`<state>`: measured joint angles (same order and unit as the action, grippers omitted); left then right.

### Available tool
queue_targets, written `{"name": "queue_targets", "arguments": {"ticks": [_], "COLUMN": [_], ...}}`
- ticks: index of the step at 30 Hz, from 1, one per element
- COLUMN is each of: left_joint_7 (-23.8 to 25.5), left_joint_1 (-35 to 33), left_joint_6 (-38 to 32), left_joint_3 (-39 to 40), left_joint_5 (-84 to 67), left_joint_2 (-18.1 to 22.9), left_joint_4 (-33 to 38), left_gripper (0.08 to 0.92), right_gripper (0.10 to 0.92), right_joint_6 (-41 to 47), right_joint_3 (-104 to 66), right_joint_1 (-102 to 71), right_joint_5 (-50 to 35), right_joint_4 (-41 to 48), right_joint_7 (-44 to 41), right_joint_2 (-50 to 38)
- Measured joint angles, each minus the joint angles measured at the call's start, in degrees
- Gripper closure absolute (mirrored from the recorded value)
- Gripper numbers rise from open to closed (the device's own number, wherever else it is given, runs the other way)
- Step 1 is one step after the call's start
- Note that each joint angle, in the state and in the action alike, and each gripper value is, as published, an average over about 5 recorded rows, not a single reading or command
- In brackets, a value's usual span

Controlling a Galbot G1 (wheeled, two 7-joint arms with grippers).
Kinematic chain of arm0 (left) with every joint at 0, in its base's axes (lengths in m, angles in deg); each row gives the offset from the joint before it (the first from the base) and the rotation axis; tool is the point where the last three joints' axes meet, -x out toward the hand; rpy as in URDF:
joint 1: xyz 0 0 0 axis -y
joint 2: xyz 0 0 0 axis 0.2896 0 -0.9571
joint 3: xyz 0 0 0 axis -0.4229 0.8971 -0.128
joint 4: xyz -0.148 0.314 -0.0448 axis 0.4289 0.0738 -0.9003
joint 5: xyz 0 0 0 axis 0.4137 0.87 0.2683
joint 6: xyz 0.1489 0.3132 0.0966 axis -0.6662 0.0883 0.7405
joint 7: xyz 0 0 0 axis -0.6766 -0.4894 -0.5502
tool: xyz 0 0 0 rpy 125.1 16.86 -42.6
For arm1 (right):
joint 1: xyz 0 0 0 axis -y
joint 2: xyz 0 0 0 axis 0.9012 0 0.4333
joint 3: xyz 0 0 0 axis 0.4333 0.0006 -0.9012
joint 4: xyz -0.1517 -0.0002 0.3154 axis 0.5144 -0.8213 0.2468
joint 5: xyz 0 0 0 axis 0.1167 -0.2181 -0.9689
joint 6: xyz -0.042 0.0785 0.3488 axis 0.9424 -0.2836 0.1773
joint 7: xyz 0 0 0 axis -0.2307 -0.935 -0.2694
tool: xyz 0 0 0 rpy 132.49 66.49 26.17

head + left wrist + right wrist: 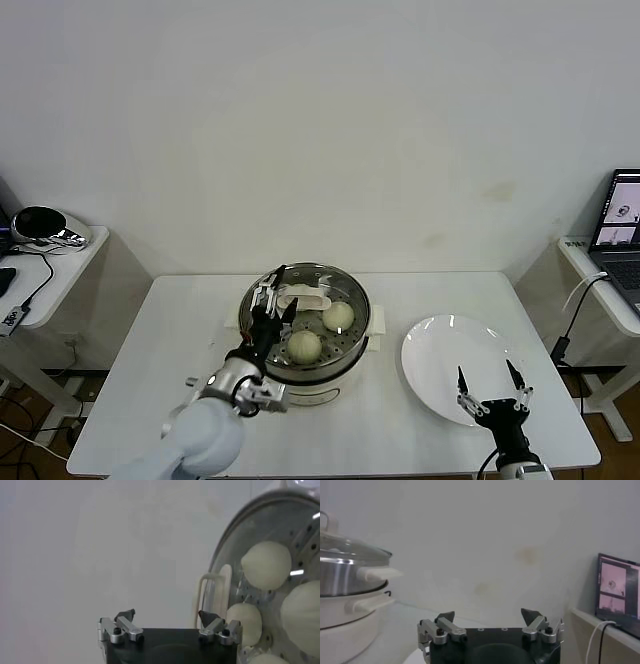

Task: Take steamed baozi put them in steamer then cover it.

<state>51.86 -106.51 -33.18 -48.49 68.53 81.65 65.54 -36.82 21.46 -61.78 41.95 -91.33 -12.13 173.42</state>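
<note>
I see my left gripper (pixel 277 296) with jaws apart above the clear glass cover (pixel 300 297), which sits on the round shiny steel steamer (pixel 350 365). Smooth cream-white baozi (pixel 304 346) lie inside. My right gripper (pixel 490 383) hovers, jaws apart, over the flat white plate (pixel 440 350).

Head camera looks down; both wrist cameras closely share the steamer (pixel 305 330).

White table (pixel 150 350): steamer (pixel 345 375), plate (pixel 440 350)
</note>
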Motion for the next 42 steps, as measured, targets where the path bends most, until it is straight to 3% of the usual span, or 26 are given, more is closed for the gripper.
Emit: {"name": "queue_targets", "arguments": {"ticks": [8,14,21,30,42], "left_joint_7": [-7.3,-12.7,-16.1,-17.0,-16.1], "left_joint_1": [-15.9,-29.3,-42.0,-50.1,-52.8], "left_joint_6": [-7.6,-13.7,-22.3,-29.9,-33.1], "left_joint_3": [-12.0,-21.6,-26.5,-30.2,-33.2], "left_joint_5": [-15.1,-33.8,-50.2,-58.6,-62.0], "left_joint_2": [2.0,6.2,11.5,15.4,16.6], "left_joint_4": [7.4,10.3,10.6,8.0,5.2], "left_gripper": [0.177,0.177,0.177,0.177,0.177], "right_gripper": [0.203,0.203,0.203,0.203,0.203], "right_joint_6": [0.4,0.6,0.7,0.5,1.9], "right_joint_3": [1.6,3.8,6.4,7.6,8.2], "right_joint_1": [0.2,-0.2,-2.3,-4.9,-7.4], "right_joint_5": [-0.3,-1.1,-2.3,-3.1,-5.3], "right_joint_4": [0.0,-0.6,-1.6,-2.2,-3.8], "right_joint_7": [-0.1,-0.2,-0.5,-0.6,-0.1], "right_joint_2": [-0.1,-0.8,-2.1,-3.0,-2.9]}}
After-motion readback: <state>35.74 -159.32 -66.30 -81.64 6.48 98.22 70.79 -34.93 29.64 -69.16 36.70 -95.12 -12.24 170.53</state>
